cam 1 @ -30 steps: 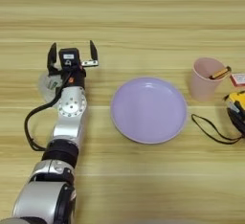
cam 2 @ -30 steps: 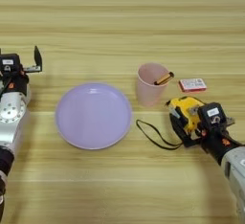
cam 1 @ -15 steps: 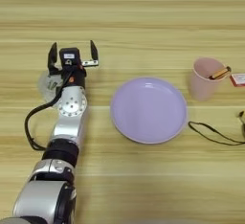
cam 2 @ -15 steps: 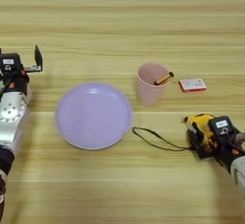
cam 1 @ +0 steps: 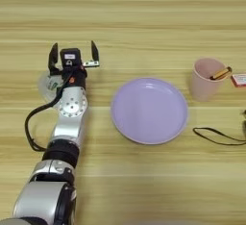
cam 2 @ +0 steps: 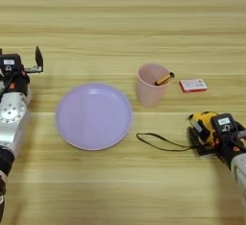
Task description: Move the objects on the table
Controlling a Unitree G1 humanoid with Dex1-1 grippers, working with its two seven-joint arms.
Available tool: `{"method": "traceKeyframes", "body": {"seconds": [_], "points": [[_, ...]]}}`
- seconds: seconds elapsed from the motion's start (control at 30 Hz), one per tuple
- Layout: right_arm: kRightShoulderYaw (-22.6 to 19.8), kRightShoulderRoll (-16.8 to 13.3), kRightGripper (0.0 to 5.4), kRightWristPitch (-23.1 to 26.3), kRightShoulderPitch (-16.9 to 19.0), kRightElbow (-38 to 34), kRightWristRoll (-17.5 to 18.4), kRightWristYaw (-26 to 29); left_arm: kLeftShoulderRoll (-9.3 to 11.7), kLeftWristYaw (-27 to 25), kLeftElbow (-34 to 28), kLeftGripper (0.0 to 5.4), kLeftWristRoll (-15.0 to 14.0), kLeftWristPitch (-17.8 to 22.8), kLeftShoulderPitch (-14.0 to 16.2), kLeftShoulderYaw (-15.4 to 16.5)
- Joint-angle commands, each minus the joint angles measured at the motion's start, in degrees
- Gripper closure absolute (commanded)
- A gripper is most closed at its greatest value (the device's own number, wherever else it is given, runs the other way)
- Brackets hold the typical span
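The pale pink cup (cam 2: pixel 150 86) stands upright right of the plate, with the short orange-brown stick (cam 2: pixel 164 79) leaning out of its rim. Near the right edge lies the yellow-and-black blocky item (cam 2: pixel 203 123), and my right gripper (cam 2: pixel 201 133) is open at it. A thin black strap (cam 2: pixel 162 143) trails left from the item across the wood. My left gripper (cam 1: pixel 73 56) rests open at the far left, with nothing between its fingers (cam 1: pixel 94 52), well away from the cup. The light-wood table (cam 1: pixel 144 17) fills the view.
A lilac round plate (cam 1: pixel 150 109) lies in the middle. A clear tape roll (cam 1: pixel 48 85) sits beside my left wrist. A small red card (cam 2: pixel 193 85) lies right of the cup, just beyond the right gripper.
My right gripper has pulled the yellow-and-black item away from the cup, to the right and nearer to me, its strap trailing behind. The left arm has not moved.
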Motion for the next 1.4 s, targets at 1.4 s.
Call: {"method": "traceKeyframes", "body": {"seconds": [1.4], "points": [[12.65, 6.43, 0.03, -11.59, -13.64, 6.98, -1.85, -0.52, -0.01, -0.53, 0.88, 0.00, 0.92, 2.48, -0.74, -1.88]]}}
